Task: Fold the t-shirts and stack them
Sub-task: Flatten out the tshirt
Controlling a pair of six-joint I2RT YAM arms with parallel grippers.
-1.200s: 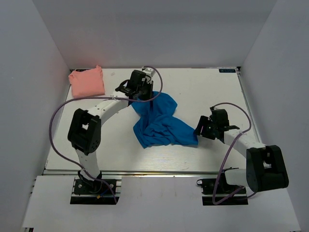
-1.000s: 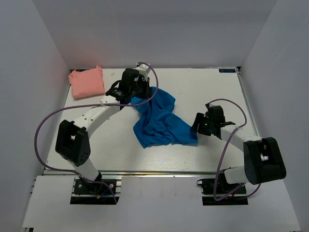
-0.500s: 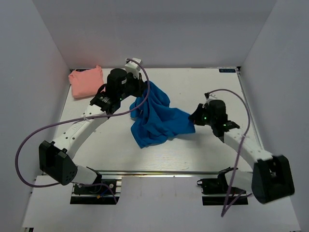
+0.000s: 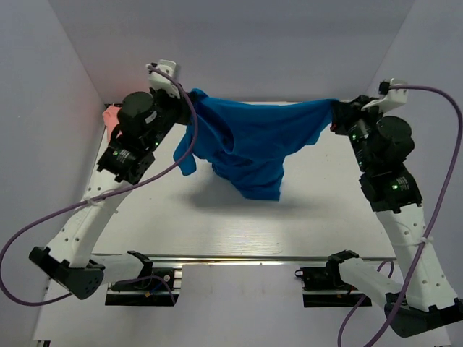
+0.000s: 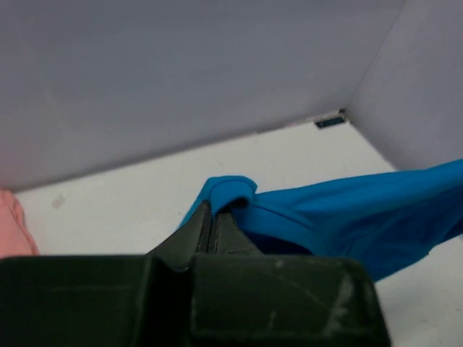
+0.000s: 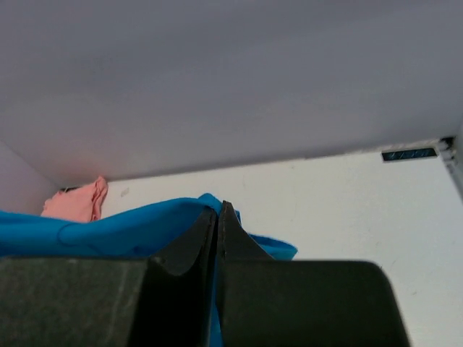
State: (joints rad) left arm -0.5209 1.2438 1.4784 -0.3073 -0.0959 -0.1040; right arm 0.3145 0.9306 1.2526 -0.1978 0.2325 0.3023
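White tabletop lies under your bright blue cloth t-shirt, hanging between left gripper and right gripper, both clamped on it; salmon pink cloth bundle sits far left.

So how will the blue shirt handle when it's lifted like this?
Probably very floppy: the blue shirt sags in the middle between the left gripper and right gripper. Likely light, since two small pinches carry it. It may bunch rather than hang flat: creases show.
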